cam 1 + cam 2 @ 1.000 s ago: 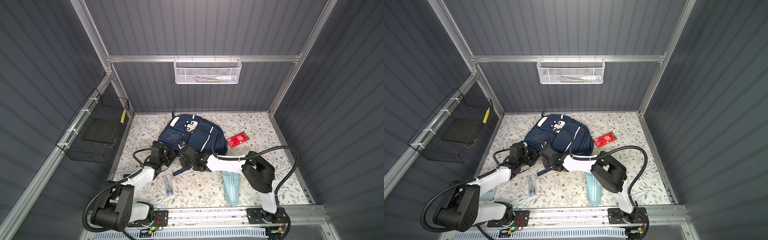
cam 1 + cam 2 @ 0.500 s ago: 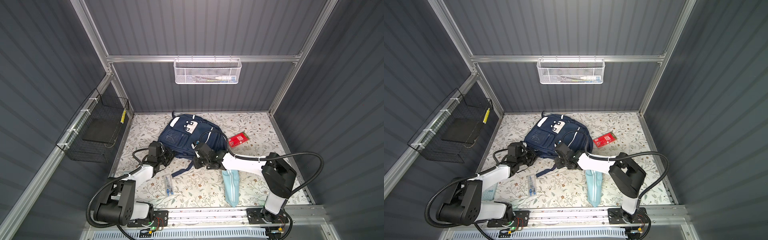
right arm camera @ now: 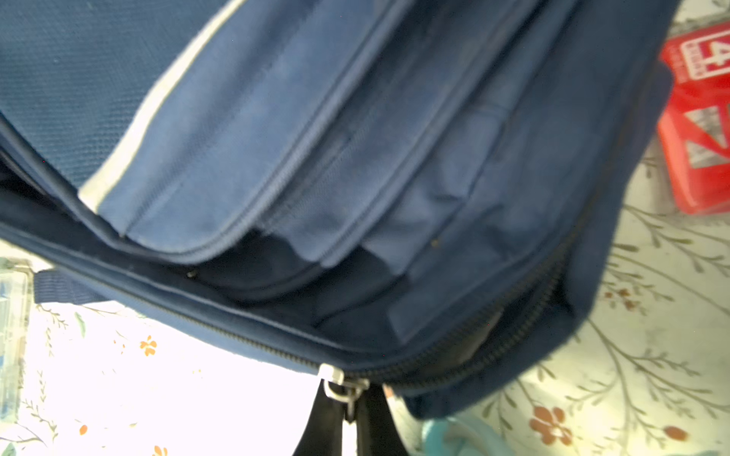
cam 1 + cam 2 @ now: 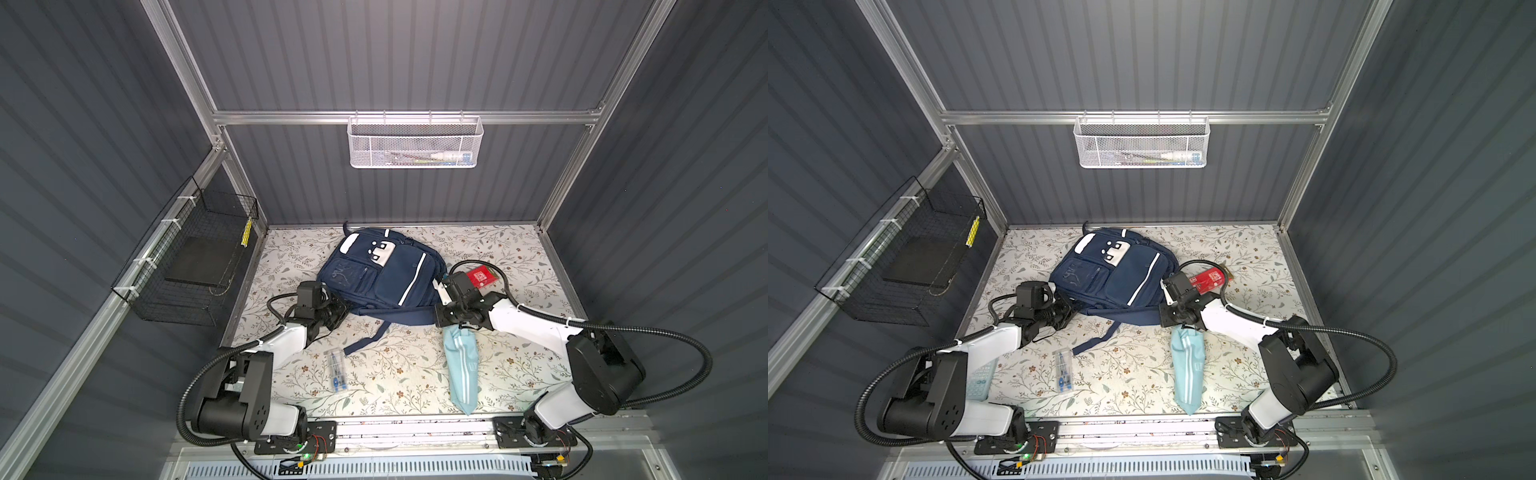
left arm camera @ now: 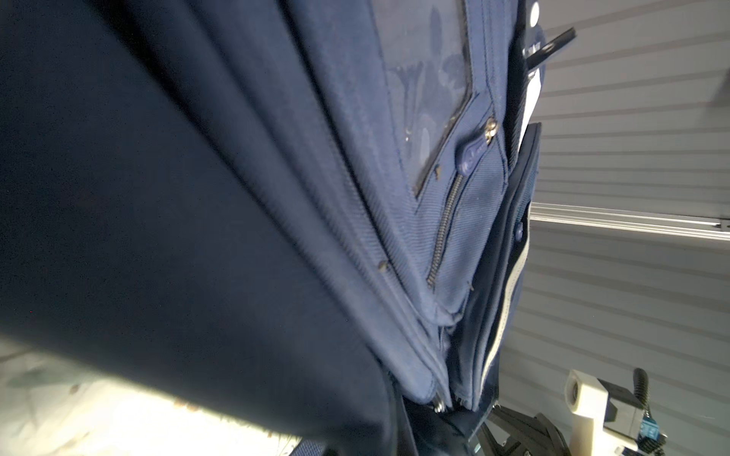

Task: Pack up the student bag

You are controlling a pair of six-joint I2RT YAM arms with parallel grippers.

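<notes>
The student bag, navy with a white stripe, lies flat at the back middle of the floral table. My right gripper is at the bag's near right corner. In the right wrist view this gripper is shut on the metal zip pull. Beyond the slider, toward the corner, the zip's teeth stand parted. My left gripper is against the bag's near left corner. In the left wrist view dark bag fabric hides its fingers.
A light-blue striped pouch lies just in front of the right gripper. A red box sits right of the bag, and a clear pen packet lies front left. A loose bag strap trails forward. A white mesh basket and a black wire basket hang on the walls.
My right gripper has travelled rightward along the bag's near edge, from near its middle to the right corner. The left gripper stays at the left corner.
</notes>
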